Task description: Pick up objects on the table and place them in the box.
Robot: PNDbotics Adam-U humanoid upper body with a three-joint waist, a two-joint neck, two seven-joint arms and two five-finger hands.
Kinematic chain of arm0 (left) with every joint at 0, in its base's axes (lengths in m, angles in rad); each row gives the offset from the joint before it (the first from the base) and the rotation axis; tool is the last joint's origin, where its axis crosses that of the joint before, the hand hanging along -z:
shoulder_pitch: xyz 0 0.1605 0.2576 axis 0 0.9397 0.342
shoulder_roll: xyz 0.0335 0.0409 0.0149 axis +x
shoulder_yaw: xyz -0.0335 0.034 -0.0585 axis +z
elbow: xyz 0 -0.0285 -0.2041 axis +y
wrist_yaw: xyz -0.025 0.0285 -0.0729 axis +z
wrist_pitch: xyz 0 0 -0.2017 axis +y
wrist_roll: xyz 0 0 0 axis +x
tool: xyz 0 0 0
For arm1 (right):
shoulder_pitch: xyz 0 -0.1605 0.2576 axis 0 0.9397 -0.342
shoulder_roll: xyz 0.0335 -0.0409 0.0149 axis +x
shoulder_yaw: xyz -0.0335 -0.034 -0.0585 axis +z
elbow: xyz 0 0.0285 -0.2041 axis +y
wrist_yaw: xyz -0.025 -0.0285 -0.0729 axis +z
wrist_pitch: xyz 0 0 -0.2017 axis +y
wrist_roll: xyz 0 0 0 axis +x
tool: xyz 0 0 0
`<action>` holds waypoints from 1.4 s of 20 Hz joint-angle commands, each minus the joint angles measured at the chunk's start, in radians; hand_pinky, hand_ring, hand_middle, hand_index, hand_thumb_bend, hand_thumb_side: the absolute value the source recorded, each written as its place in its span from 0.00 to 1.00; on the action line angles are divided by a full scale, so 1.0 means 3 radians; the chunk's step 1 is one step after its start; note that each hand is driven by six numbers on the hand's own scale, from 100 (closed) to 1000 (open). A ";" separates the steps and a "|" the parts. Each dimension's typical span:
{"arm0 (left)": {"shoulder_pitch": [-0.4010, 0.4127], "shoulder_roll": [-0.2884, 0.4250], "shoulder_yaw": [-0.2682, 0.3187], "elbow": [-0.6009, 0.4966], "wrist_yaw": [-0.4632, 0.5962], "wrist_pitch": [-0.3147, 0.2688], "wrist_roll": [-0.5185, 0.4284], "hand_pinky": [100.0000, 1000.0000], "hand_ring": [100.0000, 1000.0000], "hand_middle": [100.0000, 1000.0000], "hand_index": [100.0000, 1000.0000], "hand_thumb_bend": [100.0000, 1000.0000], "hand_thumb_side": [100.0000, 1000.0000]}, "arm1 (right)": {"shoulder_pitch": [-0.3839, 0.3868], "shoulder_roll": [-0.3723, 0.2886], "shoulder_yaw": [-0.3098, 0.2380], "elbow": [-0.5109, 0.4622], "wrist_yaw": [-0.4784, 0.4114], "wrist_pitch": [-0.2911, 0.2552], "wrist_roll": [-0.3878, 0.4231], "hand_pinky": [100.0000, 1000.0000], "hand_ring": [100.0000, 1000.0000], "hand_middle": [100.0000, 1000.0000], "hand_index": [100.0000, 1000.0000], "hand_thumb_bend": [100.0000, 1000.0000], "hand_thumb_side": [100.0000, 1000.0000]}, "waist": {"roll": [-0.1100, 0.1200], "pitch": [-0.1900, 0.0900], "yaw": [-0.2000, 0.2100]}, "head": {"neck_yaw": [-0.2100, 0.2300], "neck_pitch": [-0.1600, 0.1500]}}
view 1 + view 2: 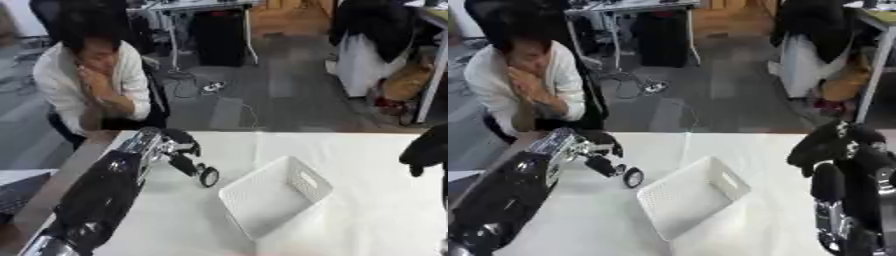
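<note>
Box (276,200) tilted, mid-table; left hand (179,150) raised beside it, fingers curled; right hand (824,147) fingers unclear.

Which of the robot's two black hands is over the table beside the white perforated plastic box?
The left hand, out over the white table left of the white perforated plastic box. The right hand hangs at the table's right side.

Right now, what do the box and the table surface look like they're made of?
Box: white, probably moulded plastic; matte walls with a fine perforated or mesh texture and a cut-out handle slot in one end.
Table: covered in what looks like white cloth or sheet; a faint crease runs down it. What lies beneath is hidden, apart from a brownish edge at left.
</note>
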 commanded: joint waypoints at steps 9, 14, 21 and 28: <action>-0.0094 0.0013 0.0136 0.0189 -0.0239 0.0082 0.0161 0.58 0.71 0.81 0.87 1.00 0.75 | -0.0172 0.0045 0.0029 -0.0064 -0.0020 -0.0009 0.0048 0.08 0.33 0.40 0.49 0.02 0.57 | -0.0016 0.0025 -0.0094 | 0.0129 -0.0076; -0.0090 -0.0003 0.0135 0.0201 -0.0261 0.0055 0.0208 0.56 0.69 0.80 0.87 1.00 0.75 | -0.0188 0.0054 0.0032 -0.0070 -0.0025 -0.0011 0.0056 0.08 0.33 0.40 0.49 0.02 0.57 | -0.0014 0.0034 -0.0112 | 0.0135 -0.0093; -0.0066 -0.0028 0.0119 0.0232 -0.0339 0.0048 0.0195 0.53 0.64 0.78 0.85 1.00 0.73 | -0.0177 0.0069 0.0031 -0.0081 -0.0027 -0.0010 0.0054 0.08 0.33 0.40 0.49 0.02 0.57 | 0.0001 0.0033 -0.0140 | 0.0165 -0.0074; -0.0023 -0.0033 0.0123 0.0270 -0.0381 0.0035 0.0218 0.53 0.64 0.77 0.85 1.00 0.72 | -0.0187 0.0087 0.0026 -0.0100 -0.0025 -0.0012 0.0051 0.09 0.34 0.40 0.49 0.02 0.57 | 0.0016 0.0040 -0.0198 | 0.0168 -0.0085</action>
